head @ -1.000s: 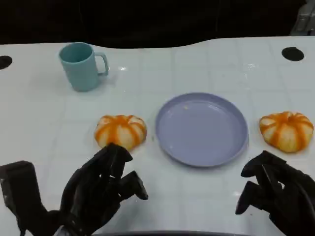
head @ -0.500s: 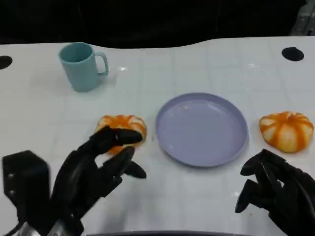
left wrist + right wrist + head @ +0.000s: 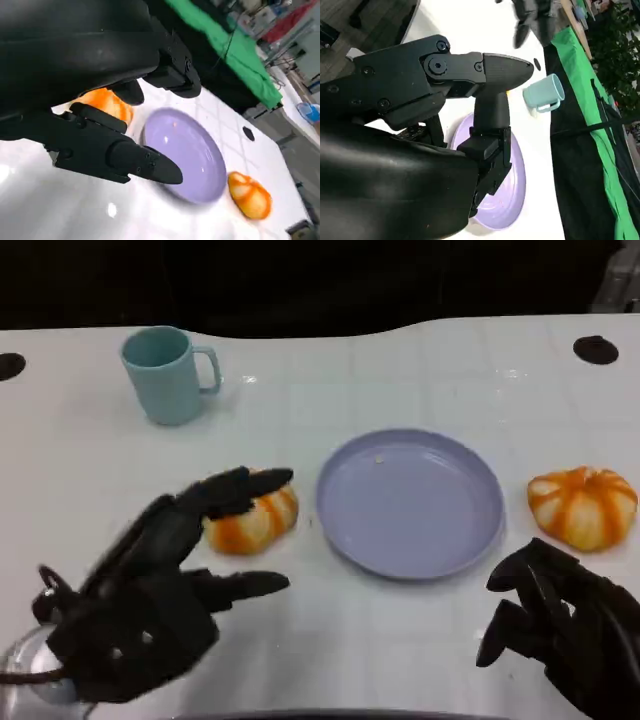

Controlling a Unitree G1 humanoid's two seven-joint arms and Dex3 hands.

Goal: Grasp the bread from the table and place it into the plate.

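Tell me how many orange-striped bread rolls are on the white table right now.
2. One orange-striped bread roll lies left of the purple plate, under the left hand; the other roll lies right of it.

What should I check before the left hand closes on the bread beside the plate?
1. Left hand holds nothing, fingers apart: ok.
2. Fingers reach over the near bread: ok; whether they touch it: cannot tell.
3. Plate has nothing on it, ready for the bread: ok.
4. Plate sits right beside the bread, with nothing in between: ok.
5. Right hand sits low near the table edge, away from the plate: ok.
6. Mug and second bread stand apart from the route: ok.
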